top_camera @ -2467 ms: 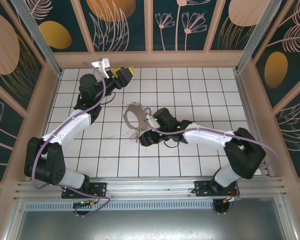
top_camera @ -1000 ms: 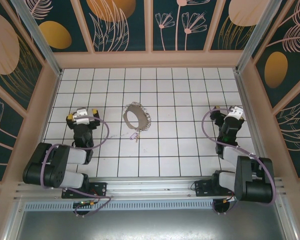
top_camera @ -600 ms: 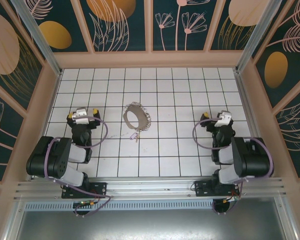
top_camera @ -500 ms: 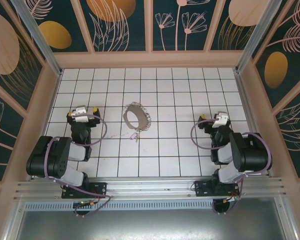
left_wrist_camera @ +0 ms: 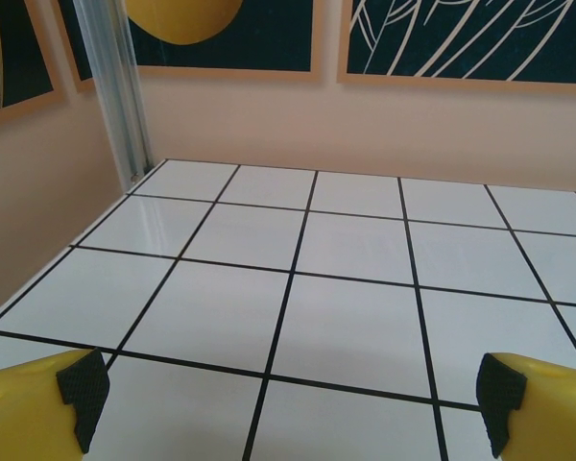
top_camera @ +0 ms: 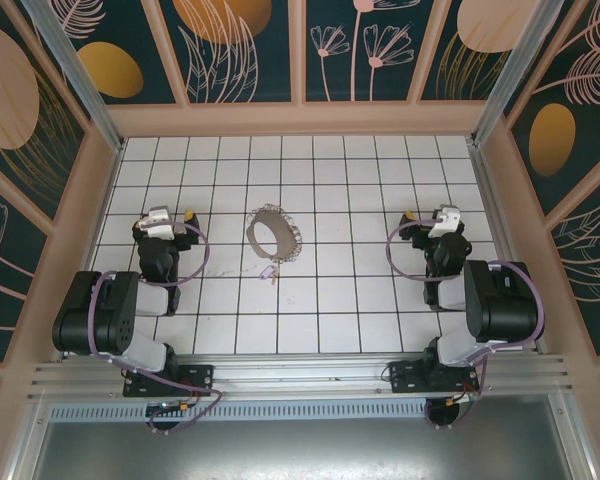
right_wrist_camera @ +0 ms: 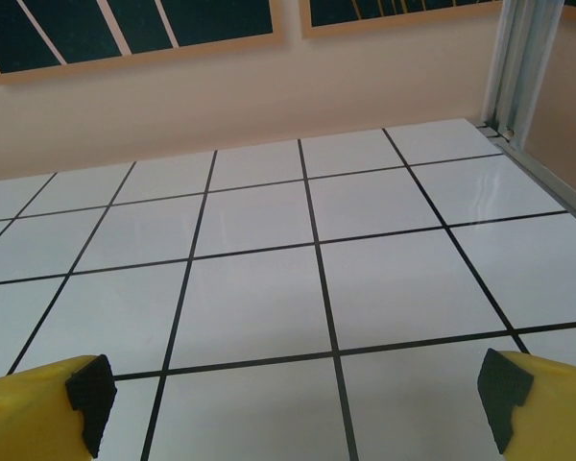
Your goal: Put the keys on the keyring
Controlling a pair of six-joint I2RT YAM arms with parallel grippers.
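Hard to make out the key: a tiny pale speck just at the near edge of the keyring, threaded or merely touching, cannot tell. Lying on the tiled floor between left gripper and right gripper, well apart from both. Spread wide, gripping nothing, the pair.

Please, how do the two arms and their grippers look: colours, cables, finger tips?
Both the left arm and the right arm have bulky black joints and white links, each with a looping purple cable. The left gripper and right gripper have yellow fingers ending in black pads.
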